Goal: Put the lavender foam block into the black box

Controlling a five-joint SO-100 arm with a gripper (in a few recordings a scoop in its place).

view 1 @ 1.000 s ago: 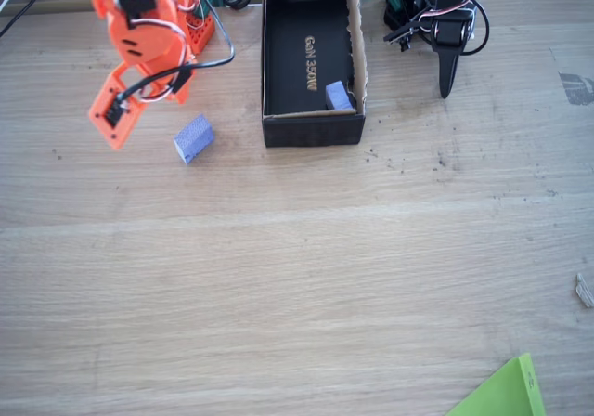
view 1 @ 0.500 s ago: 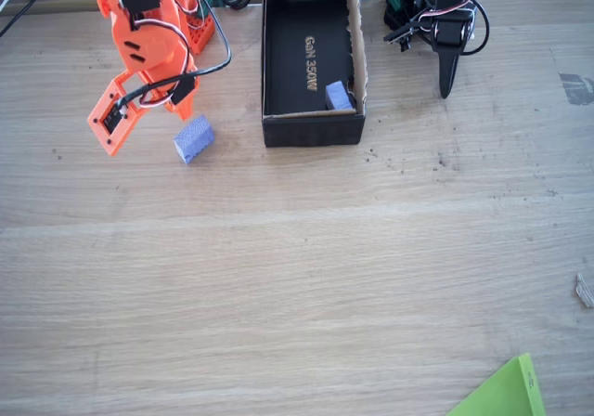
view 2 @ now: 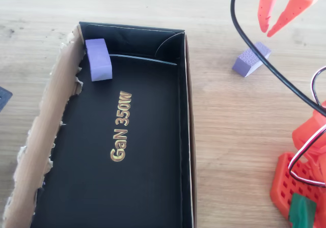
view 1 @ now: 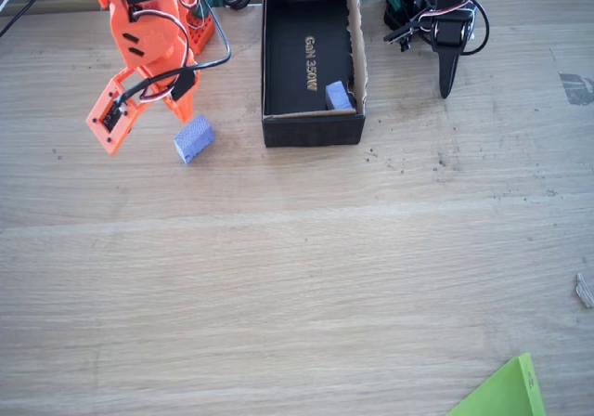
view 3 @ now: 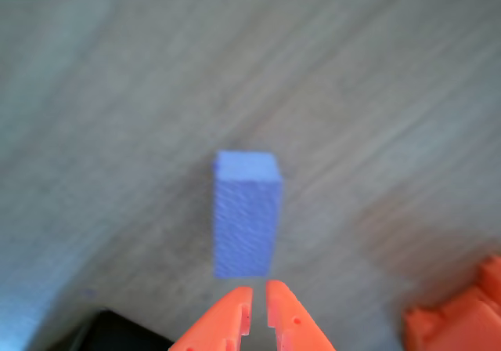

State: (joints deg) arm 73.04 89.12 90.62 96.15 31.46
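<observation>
**Wooden table: reaching for the block**

Wooden table [view 1: 297,277] carries the black box [view 1: 312,130] at the far side. Left of it lies the lavender foam block [view 1: 194,138]. Empty gripper [view 3: 257,313], nearly closed, hovers just short; it must open, then descend.

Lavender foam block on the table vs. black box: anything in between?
Nothing: bare wooden table separates the lavender foam block from the black box in the fixed view; the overhead view agrees.
</observation>
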